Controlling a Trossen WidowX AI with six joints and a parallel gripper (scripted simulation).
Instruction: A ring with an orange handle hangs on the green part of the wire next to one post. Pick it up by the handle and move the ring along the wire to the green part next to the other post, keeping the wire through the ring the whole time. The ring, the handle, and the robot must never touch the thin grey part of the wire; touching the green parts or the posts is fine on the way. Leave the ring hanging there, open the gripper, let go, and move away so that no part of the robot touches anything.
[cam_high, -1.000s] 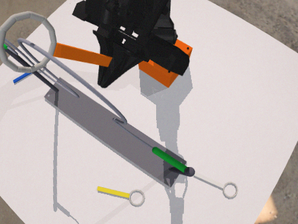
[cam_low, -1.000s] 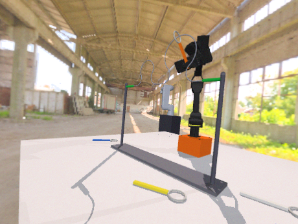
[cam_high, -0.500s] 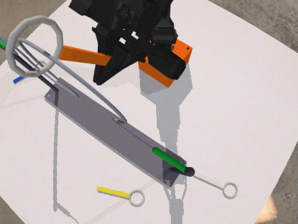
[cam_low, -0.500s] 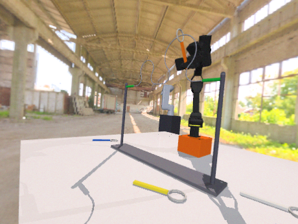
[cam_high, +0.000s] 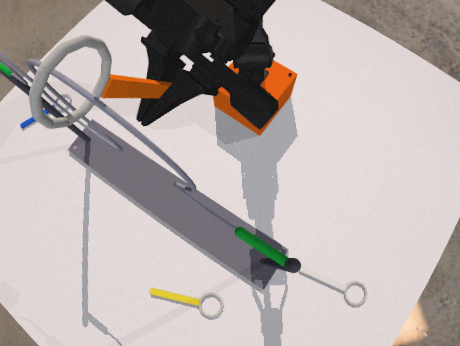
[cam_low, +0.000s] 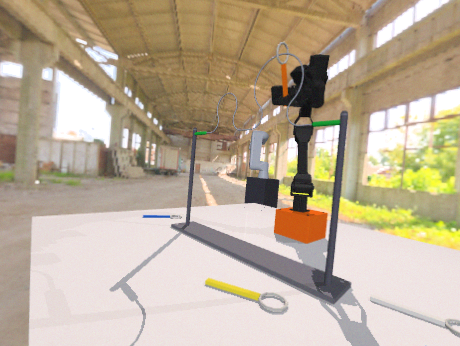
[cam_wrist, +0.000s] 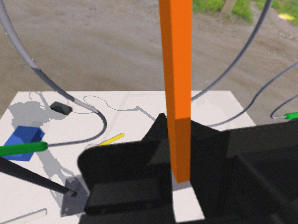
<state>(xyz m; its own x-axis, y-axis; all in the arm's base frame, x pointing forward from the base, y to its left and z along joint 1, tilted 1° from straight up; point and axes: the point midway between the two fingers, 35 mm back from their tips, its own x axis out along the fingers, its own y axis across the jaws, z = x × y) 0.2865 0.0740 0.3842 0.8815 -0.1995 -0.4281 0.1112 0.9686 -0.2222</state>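
- While the exterior view is read from left to right, the far post (cam_low: 191, 175) (cam_high: 75, 130) stands well apart from the near post (cam_low: 336, 200) (cam_high: 292, 265) (cam_wrist: 35, 177); its green part (cam_low: 201, 133) (cam_high: 4, 69) (cam_wrist: 291, 116) bears no ring.
- Left of the near post and above its top, the ring (cam_low: 283, 43) (cam_high: 35, 95) is at the crest of the tall wire loop (cam_low: 255, 82) (cam_high: 190, 182) (cam_wrist: 35, 69). The wire appears to pass through it; whether they touch cannot be told.
- Below the ring, also left of the near post, the orange handle (cam_low: 284, 80) (cam_high: 132, 87) (cam_wrist: 179, 75) points downward, its long axis nearly upright with a slight lean; its lower end veers towards the near-post side.
- At that lower end, the gripper (cam_low: 285, 96) (cam_high: 162, 90) (cam_wrist: 166, 117) is closed on the handle. Pick-up is done; threading appears partway, though the travel direction cannot be told.
- Beside the near post, its green part (cam_low: 326, 123) (cam_high: 262, 246) (cam_wrist: 25, 149) is likewise without the ring. Descent to the goal end, release and withdrawal remain.
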